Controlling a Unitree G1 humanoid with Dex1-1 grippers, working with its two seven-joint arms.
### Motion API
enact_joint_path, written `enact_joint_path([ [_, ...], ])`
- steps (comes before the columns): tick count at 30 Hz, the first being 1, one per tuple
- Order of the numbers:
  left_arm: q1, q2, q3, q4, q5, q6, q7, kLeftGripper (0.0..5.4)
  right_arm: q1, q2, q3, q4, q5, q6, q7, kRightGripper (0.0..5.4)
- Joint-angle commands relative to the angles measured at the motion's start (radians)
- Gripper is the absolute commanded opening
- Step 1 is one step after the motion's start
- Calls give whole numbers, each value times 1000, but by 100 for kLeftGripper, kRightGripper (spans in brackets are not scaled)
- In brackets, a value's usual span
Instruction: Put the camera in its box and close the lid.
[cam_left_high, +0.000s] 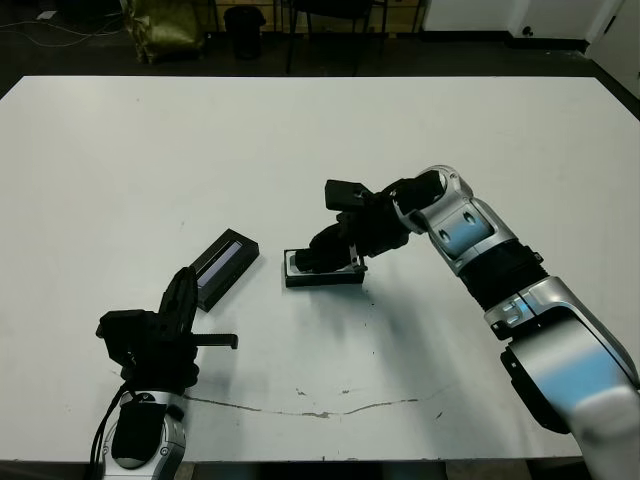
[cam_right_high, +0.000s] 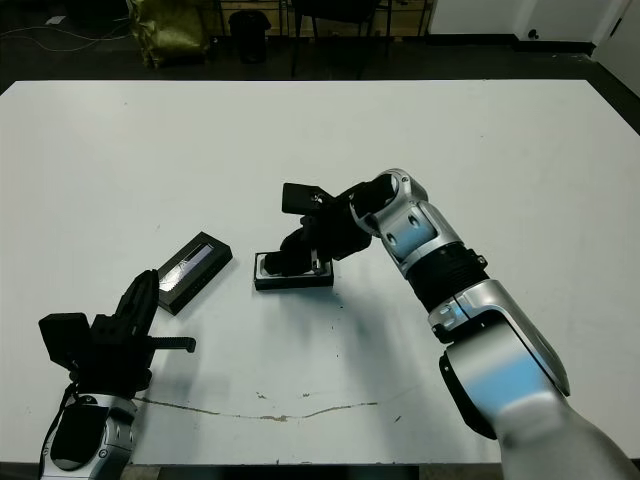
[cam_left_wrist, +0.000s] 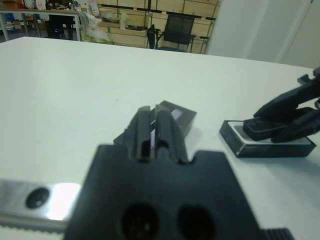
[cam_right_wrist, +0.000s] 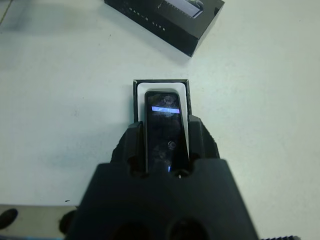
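A dark floor (cam_left_high: 80, 62) was seen beyond the white counter (cam_left_high: 300, 130). A black chair (cam_left_wrist: 179, 31) and wooden shelving (cam_left_wrist: 125, 22) were set against a pale wall (cam_left_wrist: 260, 25).

So the table (cam_left_high: 420, 130) was plain white, with a thin dark crack or scratch line (cam_left_high: 330, 408) wandering along near the front edge, plus a few tiny specks around it. Behind the table the floor looked dark. There was a yellowish-green bag or bundle (cam_left_high: 165, 25) sitting back there, a small black bin (cam_left_high: 244, 28) beside it, and what looked like chair legs (cam_left_high: 325, 35) further along. The left wrist view caught a black office chair (cam_left_wrist: 178, 31) and wooden shelving (cam_left_wrist: 125, 25) with clutter along the far wall, all pretty blurry.
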Motion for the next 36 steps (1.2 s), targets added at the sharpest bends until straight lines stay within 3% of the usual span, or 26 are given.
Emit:
enact_joint_path([
  [1,14,7,5,14,2,8,0,0,9,-2,11,7,-15,-31,-3,80],
  [18,25,8,4,23,9,-18,-1,0,43,15,39,42,-58,-160,-52,80],
  [29,33,3,6,6,7,9,9,0,40,41,57,90,-79,-131,-44,80],
  [36,31,-1,7,27,1,-20,3,0,60,30,78,54,-110,-167,-64,80],
])
